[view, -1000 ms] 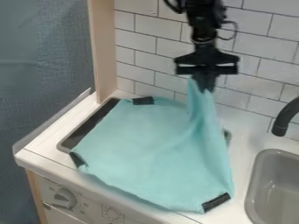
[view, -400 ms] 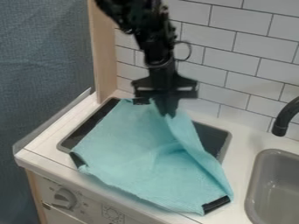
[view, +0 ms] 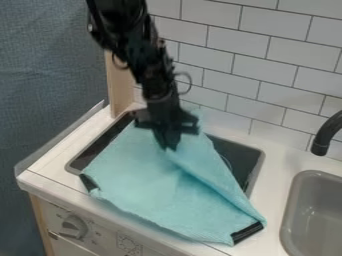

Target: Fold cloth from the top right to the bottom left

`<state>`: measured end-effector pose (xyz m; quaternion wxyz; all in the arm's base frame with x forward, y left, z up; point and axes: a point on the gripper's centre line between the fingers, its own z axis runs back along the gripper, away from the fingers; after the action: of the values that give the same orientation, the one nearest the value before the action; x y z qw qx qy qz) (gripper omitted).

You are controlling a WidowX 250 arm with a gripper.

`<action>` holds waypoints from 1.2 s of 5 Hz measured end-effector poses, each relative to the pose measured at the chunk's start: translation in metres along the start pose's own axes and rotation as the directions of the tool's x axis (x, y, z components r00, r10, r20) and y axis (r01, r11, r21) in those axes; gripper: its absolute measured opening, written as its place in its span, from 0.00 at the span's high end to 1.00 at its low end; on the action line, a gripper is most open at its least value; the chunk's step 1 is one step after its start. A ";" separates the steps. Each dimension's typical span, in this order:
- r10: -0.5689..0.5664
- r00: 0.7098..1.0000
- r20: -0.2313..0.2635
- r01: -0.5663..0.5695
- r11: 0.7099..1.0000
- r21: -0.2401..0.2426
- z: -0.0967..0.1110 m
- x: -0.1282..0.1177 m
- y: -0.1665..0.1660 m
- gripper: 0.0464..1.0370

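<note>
Pinching the turquoise cloth (view: 143,175) at its folded-over edge, the black gripper (view: 169,145) hangs above the cloth's upper part and hides what lies behind; the exact grip is blurred dark on dark. The cloth spreads over the dark recess (view: 244,161) in the white counter (view: 50,162), covering most of it. One black strip (view: 247,233) sits at the lower right corner, another (view: 88,183) at the left. The grey sink (view: 320,205) and black faucet (view: 324,132) are cut off at the right edge.
</note>
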<state>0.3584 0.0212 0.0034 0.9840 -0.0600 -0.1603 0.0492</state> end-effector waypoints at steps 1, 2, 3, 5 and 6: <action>-0.035 0.999 -0.029 0.035 0.999 0.001 -0.021 -0.009 0.008 1.00; -0.032 0.999 -0.040 0.033 0.999 0.011 -0.025 -0.012 0.015 0.98; 0.009 0.996 -0.091 -0.002 0.997 0.081 -0.024 -0.020 0.024 0.85; 0.002 0.993 -0.117 0.013 0.992 0.128 -0.003 -0.018 0.024 0.27; 0.003 0.993 -0.116 0.010 0.994 0.111 -0.002 -0.015 0.021 0.03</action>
<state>0.3433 0.0397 -0.0056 0.9936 -0.0075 -0.0999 0.0527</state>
